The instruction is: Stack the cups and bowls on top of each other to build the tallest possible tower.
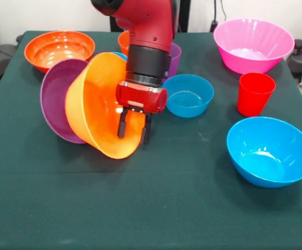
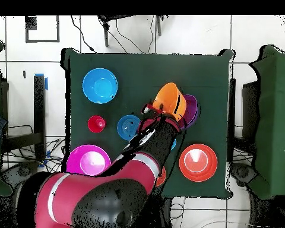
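The pincer (image 1: pixel 134 130) stood open at the rim of the large orange bowl (image 1: pixel 96 104), which was tipped on edge against the purple bowl (image 1: pixel 54 99). A small blue bowl (image 1: pixel 188 95), red cup (image 1: pixel 254 93) and pink bowl (image 1: pixel 252 45) stood apart on the bench (image 1: pixel 151 208). No writing showed.

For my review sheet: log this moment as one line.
gripper: open at orange bowl rim | bowl: tipped on edge against purple bowl | tower: not built
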Available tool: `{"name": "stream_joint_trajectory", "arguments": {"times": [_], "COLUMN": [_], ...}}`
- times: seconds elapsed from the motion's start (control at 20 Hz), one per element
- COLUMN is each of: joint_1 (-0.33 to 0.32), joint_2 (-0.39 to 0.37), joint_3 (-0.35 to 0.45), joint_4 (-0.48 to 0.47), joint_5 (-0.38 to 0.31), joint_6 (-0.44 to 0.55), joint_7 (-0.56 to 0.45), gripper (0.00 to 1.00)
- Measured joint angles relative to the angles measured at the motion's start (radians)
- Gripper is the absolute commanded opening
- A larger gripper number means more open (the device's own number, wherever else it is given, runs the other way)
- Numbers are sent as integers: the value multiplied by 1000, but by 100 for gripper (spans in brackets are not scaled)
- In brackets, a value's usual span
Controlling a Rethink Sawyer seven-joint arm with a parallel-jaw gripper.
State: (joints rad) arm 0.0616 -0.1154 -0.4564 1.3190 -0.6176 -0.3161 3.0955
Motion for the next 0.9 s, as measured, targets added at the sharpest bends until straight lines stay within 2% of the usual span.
{"name": "stream_joint_trajectory", "arguments": {"times": [0.35,0.5,0.7,0.9], "joint_1": [12,12,12,13], "joint_2": [-4,-3,-3,-5], "joint_3": [12,12,12,12], "joint_4": [18,28,49,57], "joint_5": [9,35,107,148], "joint_6": [-54,-110,-239,-335], "joint_7": [0,0,0,0], "gripper": [100,100,100,100]}}
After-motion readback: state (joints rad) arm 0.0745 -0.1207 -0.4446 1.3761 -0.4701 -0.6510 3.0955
